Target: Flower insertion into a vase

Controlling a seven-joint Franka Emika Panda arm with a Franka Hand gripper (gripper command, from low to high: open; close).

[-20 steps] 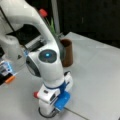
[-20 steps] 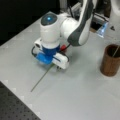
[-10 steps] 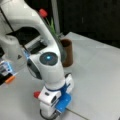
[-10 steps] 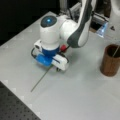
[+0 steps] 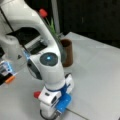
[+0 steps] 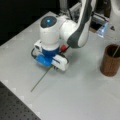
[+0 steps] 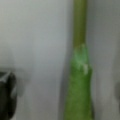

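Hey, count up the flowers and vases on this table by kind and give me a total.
Flowers: 2, the upright flower in the vase, the lying flower on the table under the pincer.
Vases: 1.
Total: 3.

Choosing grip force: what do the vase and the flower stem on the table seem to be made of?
The vase: matte brown, wood-like, possibly cardboard; straight walls, no gloss. The flower stem: smooth green with a textured leaf sleeve, probably plastic, so artificial. The gripper sits low over it.

Lab, perforated optical breadboard (image 6: 15, 110), black backdrop (image 5: 95, 17)
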